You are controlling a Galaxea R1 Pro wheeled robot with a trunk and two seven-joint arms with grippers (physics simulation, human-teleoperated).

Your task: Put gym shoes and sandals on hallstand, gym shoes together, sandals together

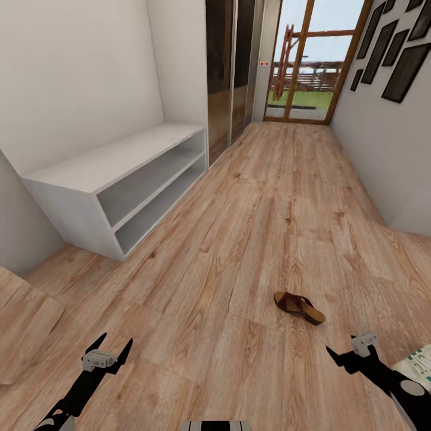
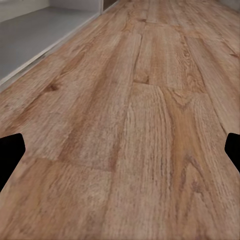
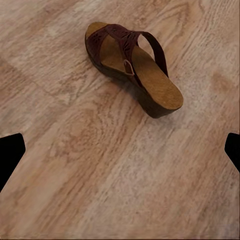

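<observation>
One dark brown sandal [image 1: 299,306] with a tan footbed lies alone on the corridor floor [image 1: 239,251], a little ahead of and to the left of my right gripper [image 1: 353,353]. That gripper is open, and the right wrist view looks down on the sandal [image 3: 135,65] beyond its spread gripper [image 3: 120,150]. A white and green gym shoe [image 1: 420,365] pokes in at the right edge, just beside the right arm. My left gripper [image 1: 115,346] hangs open over bare planks [image 2: 140,130]. The light-grey hallstand [image 1: 120,161] stands against the left wall, its top and both shelves bare; its lower shelf [image 2: 30,35] shows in the left wrist view.
A glass door [image 1: 305,60] closes the far end of the corridor. Dark sliding panels [image 1: 230,72] follow the hallstand on the left wall. Dark picture frames [image 1: 395,48] hang on the right wall, which juts in at a corner [image 1: 413,221]. A wood-toned panel [image 1: 24,323] sits at the lower left.
</observation>
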